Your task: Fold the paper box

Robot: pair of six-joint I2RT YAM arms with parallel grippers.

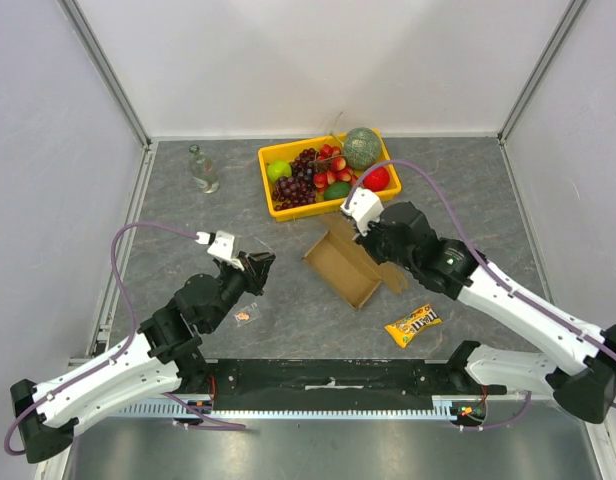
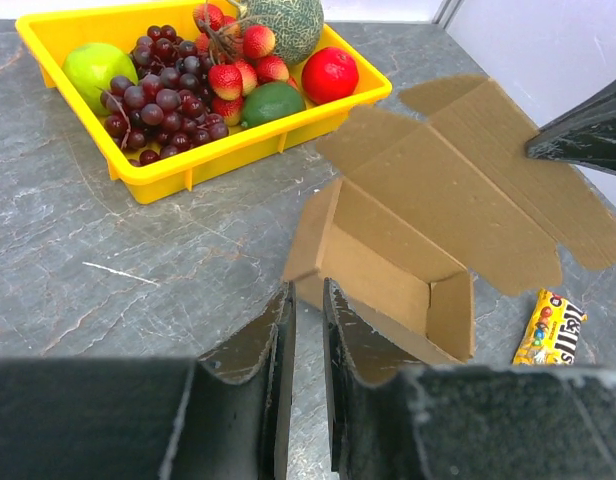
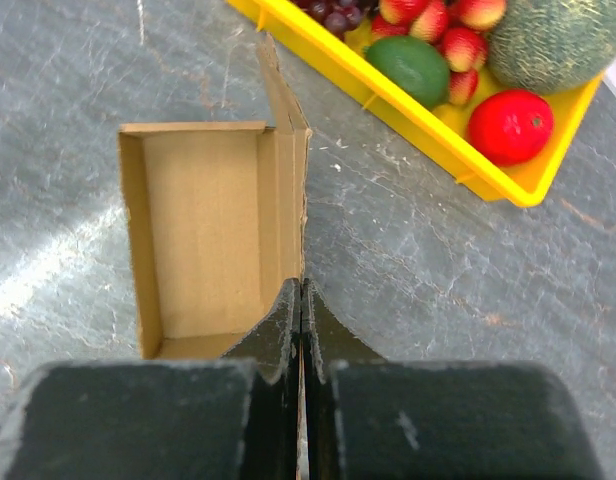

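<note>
Left fingers: your left fingers hover well above the counter, near the box's left side, with only a narrow gap between them and nothing in it.
Paper box: the paper box sits mid-counter, just in front of the yellow fruit tray. Its base is formed, its walls are up and its mouth is open, and one end flap splays outward.
Lid panel: the lid panel rises from the box's right long side and is not folded over.
Right fingers: your right fingers are pressed together on the lid's free edge, and the cardboard runs into the line between them.
Step in hand: by my reading, you are closing the lid.
Next move: swing the lid leftward over the mouth. Brace the near wall with your left fingers and tuck that loose flap inside first, or the lid may jam.
</note>
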